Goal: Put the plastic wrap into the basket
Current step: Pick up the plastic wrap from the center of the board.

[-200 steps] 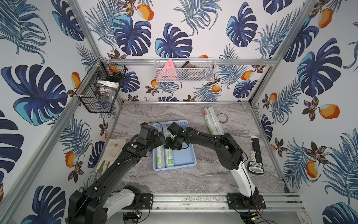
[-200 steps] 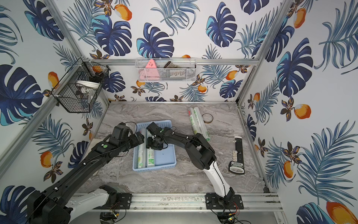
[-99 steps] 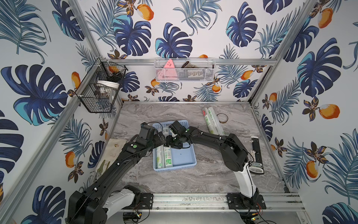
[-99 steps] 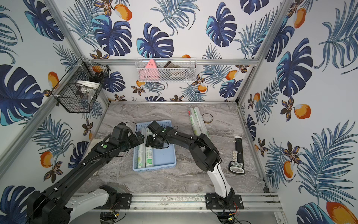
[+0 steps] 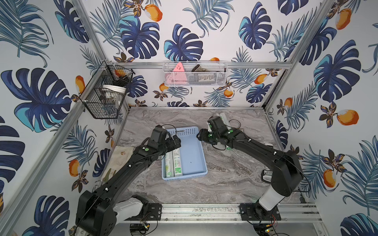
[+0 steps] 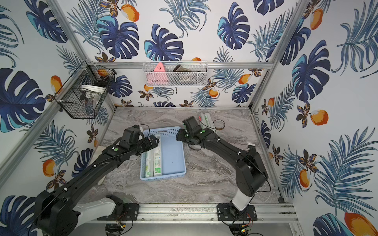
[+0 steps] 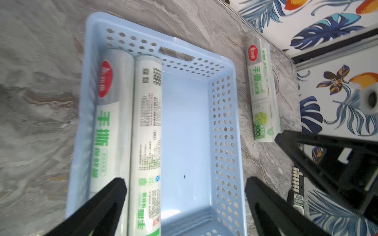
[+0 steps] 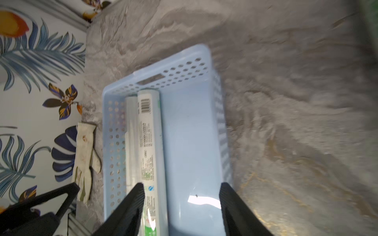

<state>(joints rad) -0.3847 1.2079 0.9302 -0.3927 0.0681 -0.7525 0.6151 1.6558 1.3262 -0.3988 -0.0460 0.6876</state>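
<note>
The light-blue basket (image 5: 192,157) (image 6: 172,155) sits mid-table. Two rolls of plastic wrap (image 5: 177,163) (image 6: 158,161) lie side by side along its left wall, seen close in the left wrist view (image 7: 146,132) and the right wrist view (image 8: 150,139). More plastic wrap (image 5: 224,118) (image 6: 206,120) (image 7: 262,92) lies on the table at the back right, partly behind my right arm. My left gripper (image 5: 176,143) (image 7: 185,190) hangs open over the basket's far left part. My right gripper (image 5: 199,135) (image 8: 181,196) is open and empty by the basket's far right corner.
A brown tape ring (image 5: 235,123) lies beside the back rolls. A black remote (image 5: 267,175) shows under my right arm. A pale glove (image 5: 120,155) (image 8: 84,155) lies at the table's left edge. A black wire basket (image 5: 106,92) and a white mesh basket (image 5: 194,74) hang on the walls.
My right gripper has drawn away from above the rolls in the basket, going right and back to the basket's far right corner, its jaws a little wider. The left arm has shifted a little to the right and back.
</note>
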